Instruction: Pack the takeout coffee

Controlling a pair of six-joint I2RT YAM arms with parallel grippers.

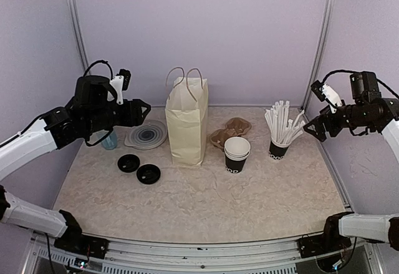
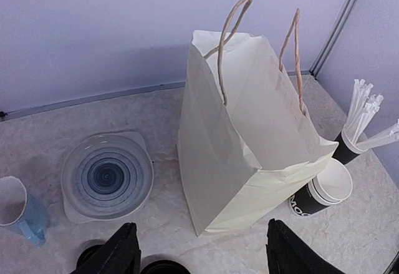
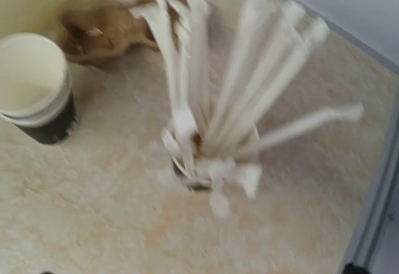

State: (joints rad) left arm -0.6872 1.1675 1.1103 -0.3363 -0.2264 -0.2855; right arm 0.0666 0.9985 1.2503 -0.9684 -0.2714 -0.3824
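Note:
Two black paper cups (image 1: 237, 155) with white insides stand nested in one stack right of the upright paper bag (image 1: 187, 121). They carry no lids. They also show in the left wrist view (image 2: 324, 190) and the right wrist view (image 3: 34, 87). Two round black lids (image 1: 128, 163) (image 1: 148, 174) lie flat on the table left of the bag. My left gripper (image 1: 142, 110) is open and empty, high above the plate, left of the bag (image 2: 249, 130). My right gripper (image 1: 310, 127) is raised beside the straw cup, looks open and holds nothing.
A black cup full of white straws (image 1: 278, 143) stands at the right, blurred in the right wrist view (image 3: 206, 161). A brown cardboard carrier (image 1: 230, 130) lies behind the cups. A striped plate (image 1: 148, 135) and a blue cup (image 1: 110, 140) sit at the left.

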